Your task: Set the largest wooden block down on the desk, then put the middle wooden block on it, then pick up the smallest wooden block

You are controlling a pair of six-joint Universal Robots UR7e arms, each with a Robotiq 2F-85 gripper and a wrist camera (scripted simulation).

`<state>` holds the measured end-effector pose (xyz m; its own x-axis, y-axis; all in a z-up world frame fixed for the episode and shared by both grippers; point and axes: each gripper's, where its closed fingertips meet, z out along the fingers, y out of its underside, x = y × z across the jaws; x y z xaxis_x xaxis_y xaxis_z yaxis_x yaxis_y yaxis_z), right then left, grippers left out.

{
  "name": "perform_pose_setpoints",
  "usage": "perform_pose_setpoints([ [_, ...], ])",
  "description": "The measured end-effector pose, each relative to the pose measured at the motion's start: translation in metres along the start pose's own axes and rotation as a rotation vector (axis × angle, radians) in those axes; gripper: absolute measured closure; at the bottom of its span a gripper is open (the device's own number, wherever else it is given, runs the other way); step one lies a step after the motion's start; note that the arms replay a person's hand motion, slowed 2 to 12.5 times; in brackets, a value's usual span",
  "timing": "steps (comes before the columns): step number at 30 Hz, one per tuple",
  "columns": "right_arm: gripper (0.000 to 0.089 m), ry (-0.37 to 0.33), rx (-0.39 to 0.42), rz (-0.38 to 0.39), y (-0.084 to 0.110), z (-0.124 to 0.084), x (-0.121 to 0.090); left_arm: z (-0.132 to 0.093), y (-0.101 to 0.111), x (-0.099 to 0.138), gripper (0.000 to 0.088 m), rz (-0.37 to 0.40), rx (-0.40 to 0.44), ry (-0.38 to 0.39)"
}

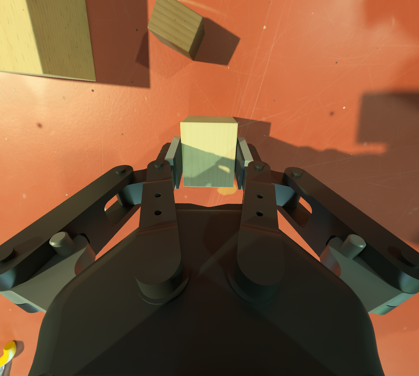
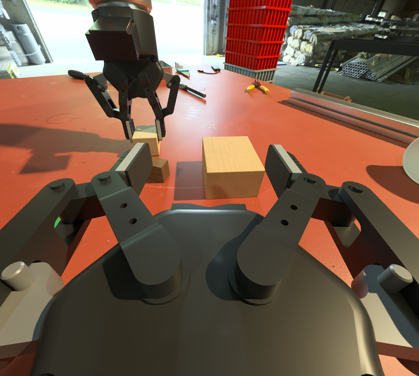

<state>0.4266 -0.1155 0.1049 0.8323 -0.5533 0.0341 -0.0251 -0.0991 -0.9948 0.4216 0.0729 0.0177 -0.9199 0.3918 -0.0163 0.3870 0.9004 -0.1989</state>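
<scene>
A pale cubic wooden block of middle size (image 1: 208, 151) is being gripped between the two pads of the left gripper (image 1: 208, 160), whose jaws are being kept partly closed against its opposite sides. In the right wrist view this block (image 2: 146, 141) is being held just above the scuffed orange-red desk (image 2: 317, 138) by the left gripper (image 2: 145, 132), which is being pointed steeply downward from its silver wrist. A small darker wooden block (image 1: 176, 24), tilted askew, is being left on the desk just beside it. The large light rectangular wooden block (image 2: 231, 165) is being left resting on the desk, well apart. The right gripper (image 2: 208, 160) is being held wide open and empty, aimed low toward the large block.
</scene>
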Motion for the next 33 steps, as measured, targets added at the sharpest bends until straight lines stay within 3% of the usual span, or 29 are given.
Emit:
perform_pose_setpoints([
  [6, 0.0039, -0.001, -0.004, -0.003, 0.0, 0.0, 0.0, -0.009, -0.008, -0.003, 0.0493, 0.009, 0.069, 0.018],
  [15, 0.0039, -0.005, -0.011, -0.006, 0.001, 0.001, -0.001, -0.045, -0.025, -0.03, 0.0493, 0.028, 0.106, -0.038],
  [22, 0.0039, -0.006, -0.01, -0.006, 0.001, 0.001, -0.001, -0.066, -0.046, -0.06, 0.0493, 0.044, 0.064, -0.075],
  [33, 0.0039, 0.002, 0.006, 0.005, -0.001, -0.001, 0.001, -0.06, -0.085, -0.094, 0.0493, 0.098, 0.0, -0.047],
])
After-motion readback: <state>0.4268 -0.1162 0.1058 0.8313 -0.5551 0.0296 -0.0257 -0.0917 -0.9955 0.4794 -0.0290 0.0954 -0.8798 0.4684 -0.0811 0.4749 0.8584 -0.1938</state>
